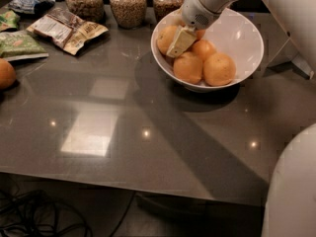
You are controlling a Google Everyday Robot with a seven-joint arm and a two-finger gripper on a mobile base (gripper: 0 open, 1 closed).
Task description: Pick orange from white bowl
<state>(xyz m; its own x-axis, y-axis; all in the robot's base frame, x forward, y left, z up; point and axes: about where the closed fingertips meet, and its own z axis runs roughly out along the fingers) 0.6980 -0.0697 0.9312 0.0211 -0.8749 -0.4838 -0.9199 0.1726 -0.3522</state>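
A stray fruit (6,73) sits at the desk's left edge. Toward the far right corner, the white bowl (242,38) holds five oranges. The gripper (181,41) lies against the orange (165,37) by its left rim, grip state impossible to tell. Snack packets (66,28) and glass jars (128,4) line the far edge.

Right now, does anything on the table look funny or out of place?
One orange sits alone at the left edge of the table, far from the white bowl holding the other oranges. Snack packets lie jumbled at the back left. Nothing looks spilled or broken. The end effector is down in the bowl, among the oranges.
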